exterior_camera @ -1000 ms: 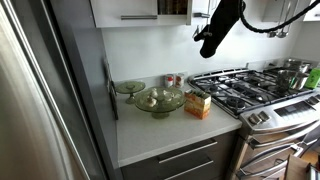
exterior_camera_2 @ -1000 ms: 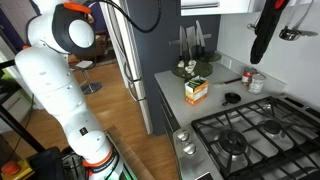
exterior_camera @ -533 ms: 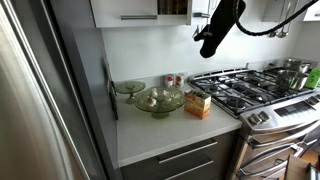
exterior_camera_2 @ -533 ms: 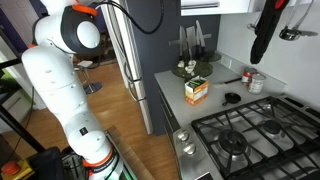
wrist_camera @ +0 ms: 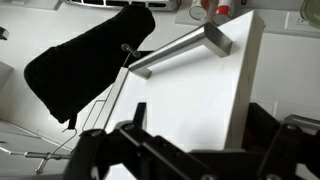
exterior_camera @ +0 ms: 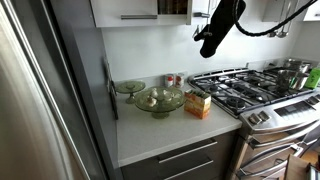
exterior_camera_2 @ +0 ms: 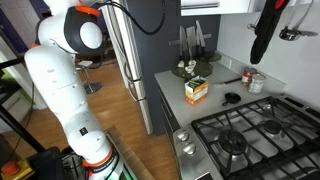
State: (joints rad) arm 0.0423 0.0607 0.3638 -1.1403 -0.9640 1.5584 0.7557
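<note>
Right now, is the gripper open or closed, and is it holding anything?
The gripper is open and empty; the black cloth hangs by the cabinet handle, ungripped.

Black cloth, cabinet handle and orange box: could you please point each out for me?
black cloth (wrist_camera: 85, 65), wrist view, middle of the fabric
cabinet handle (wrist_camera: 180, 52), wrist view, middle of the bar
orange box (exterior_camera: 198, 104), exterior view, front face

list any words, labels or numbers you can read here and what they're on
No text can be read anywhere.
box: printed front, too small to read.
can: label too blurred to read.
cloth and door: no marks show in the wrist view.
</note>
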